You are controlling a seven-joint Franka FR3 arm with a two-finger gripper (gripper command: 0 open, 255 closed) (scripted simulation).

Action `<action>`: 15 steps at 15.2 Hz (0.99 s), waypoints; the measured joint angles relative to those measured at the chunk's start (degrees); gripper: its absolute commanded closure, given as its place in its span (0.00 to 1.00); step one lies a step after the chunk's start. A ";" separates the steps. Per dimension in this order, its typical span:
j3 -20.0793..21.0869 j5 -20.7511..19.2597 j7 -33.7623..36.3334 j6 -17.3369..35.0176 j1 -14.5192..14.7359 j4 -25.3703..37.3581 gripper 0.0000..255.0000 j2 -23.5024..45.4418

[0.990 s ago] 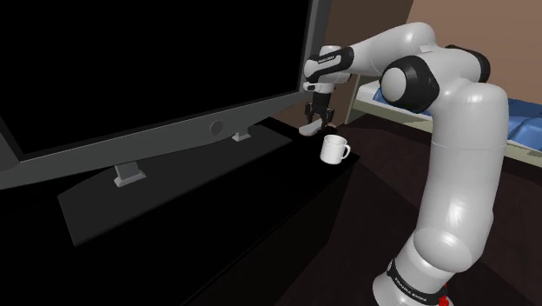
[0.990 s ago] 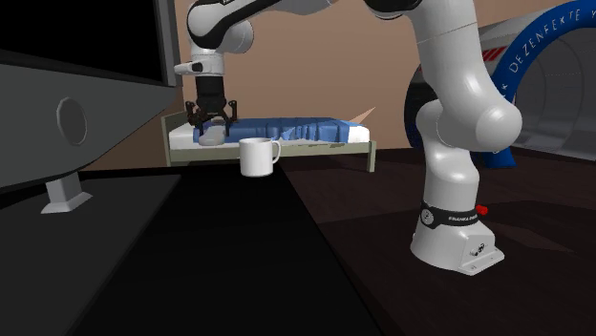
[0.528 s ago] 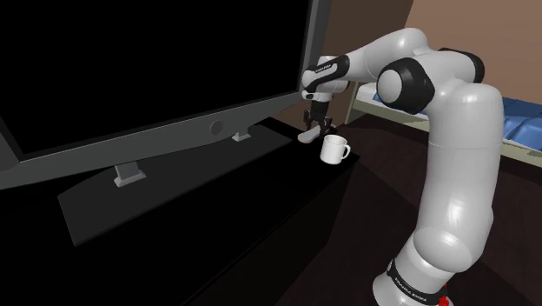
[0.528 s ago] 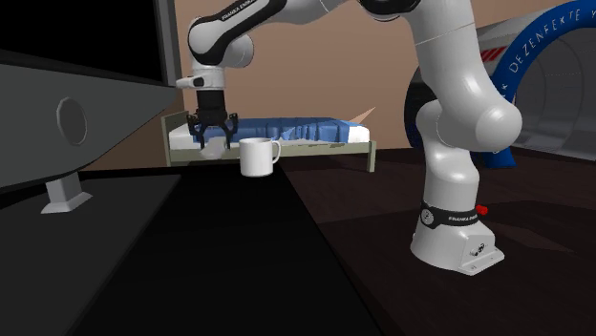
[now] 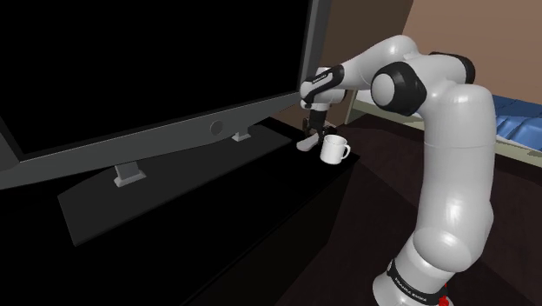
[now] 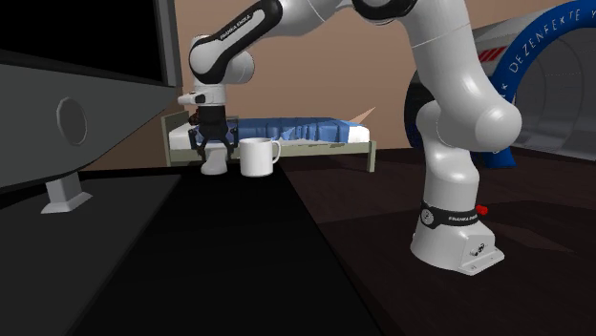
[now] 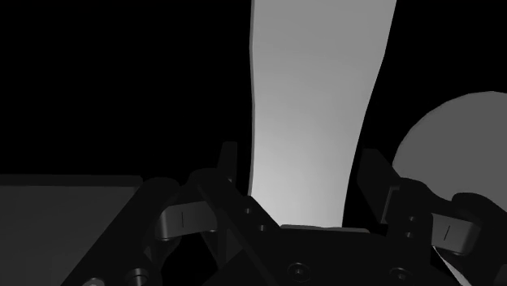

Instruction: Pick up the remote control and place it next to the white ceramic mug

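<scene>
Lowering from a second ago, the gripper (image 6: 212,146) is clasping the pale remote (image 6: 213,164) between its fingers. The remote is hanging just beside the upright white mug (image 6: 258,157).

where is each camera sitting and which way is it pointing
shoulder view: beside and behind the base, looking down over the black surface at the tv; arm rises at lower right
second exterior view: low beside the surface, facing along it toward the bed; arm and base show
wrist view: on the hand, looking along the end effector at the remote; its fingers show
both exterior views share the mug beside the remote
</scene>
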 measured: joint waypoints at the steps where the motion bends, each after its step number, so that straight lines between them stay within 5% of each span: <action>1: 0.08 0.13 -0.04 0.59 0.01 -0.39 1.00 0.22; 9: 0.32 0.64 -0.38 2.22 -0.15 -1.19 1.00 1.11; 10: 0.32 0.64 -0.38 2.23 -0.15 -1.20 0.00 1.11; 15: 0.33 0.65 -0.39 2.26 -0.14 -1.16 0.00 1.08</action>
